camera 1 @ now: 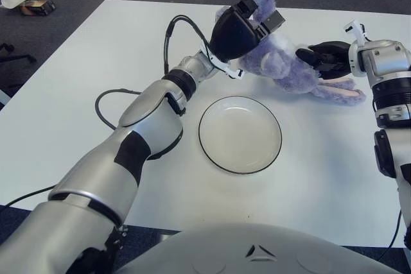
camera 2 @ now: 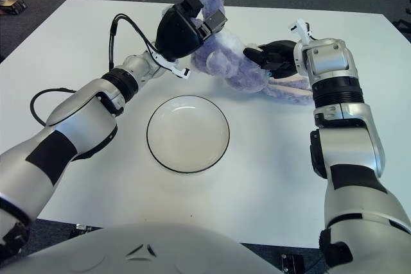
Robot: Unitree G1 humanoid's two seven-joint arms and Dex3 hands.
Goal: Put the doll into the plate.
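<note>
Fingers of the left hand (camera 1: 247, 27) are clamped around the doll's (camera 1: 282, 62) leg, holding its foot end raised off the table (camera 1: 77, 94). Right hand (camera 1: 324, 56) reaches for the doll's head from the right, its dark fingers (camera 2: 266, 56) open beside the purple fur. Doll's ears trail on the table, beyond the plate (camera 1: 239, 134).
</note>
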